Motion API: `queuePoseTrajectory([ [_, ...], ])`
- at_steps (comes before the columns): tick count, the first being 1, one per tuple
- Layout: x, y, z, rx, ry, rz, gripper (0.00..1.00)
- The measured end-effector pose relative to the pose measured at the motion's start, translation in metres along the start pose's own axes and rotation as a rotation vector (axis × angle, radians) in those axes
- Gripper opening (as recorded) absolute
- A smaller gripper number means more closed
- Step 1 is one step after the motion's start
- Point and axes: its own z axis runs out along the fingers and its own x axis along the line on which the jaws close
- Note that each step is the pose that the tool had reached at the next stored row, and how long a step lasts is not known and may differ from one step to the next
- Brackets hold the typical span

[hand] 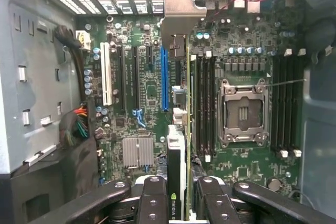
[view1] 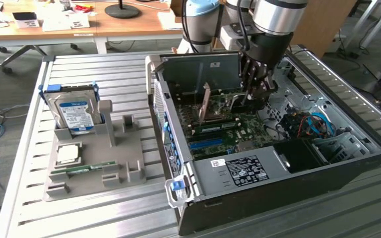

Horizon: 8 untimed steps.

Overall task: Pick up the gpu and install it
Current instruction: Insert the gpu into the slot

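The fingers (hand: pixel 153 198) pinch the gpu (hand: pixel 177 150), one black finger pressed against each face of the card near its end. The card stands on edge between them, its green board on one side and the black cooler on the other. Its silver end bracket (hand: pixel 181 9) points toward the slotted rear wall of the computer case (view1: pixel 277 173). Whether its lower edge sits in a slot cannot be told.

The gpu is inside the computer case, over the motherboard (hand: pixel 152 51) that lies on the case's floor. On one side of the card is a long blue slot (hand: pixel 164 77). On the other side is a row of black memory slots (hand: pixel 206 103), and past them the open CPU socket (hand: pixel 244 111). A small silver heatsink (hand: pixel 137 151) sits on the board near the fingers.

The arm (view1: pixel 277 20) reaches down from above into the open top of the case, near its far wall.

The case lies on its side on the ribbed metal bench (view1: pixel 111 218). Outside the case, on the exterior view's left, a grey holder (view1: pixel 95 163) rests on the bench. A hard drive (view1: pixel 77 111) with a blue and white label stands upright in it. A narrow green RAM stick (view1: pixel 88 168) lies in it too, nearer the camera.
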Motion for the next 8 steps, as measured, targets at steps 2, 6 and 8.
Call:
queuePoseTrajectory([
  [2,0.000,0.0002,0.0036,0.0000,0.0002,0.000,0.27],
  [6,0.001,0.0009,0.0108,0.0000,0.0005,0.001,0.27],
  [8,0.001,0.0011,0.0145,-0.0001,0.0007,0.002,0.27],
])
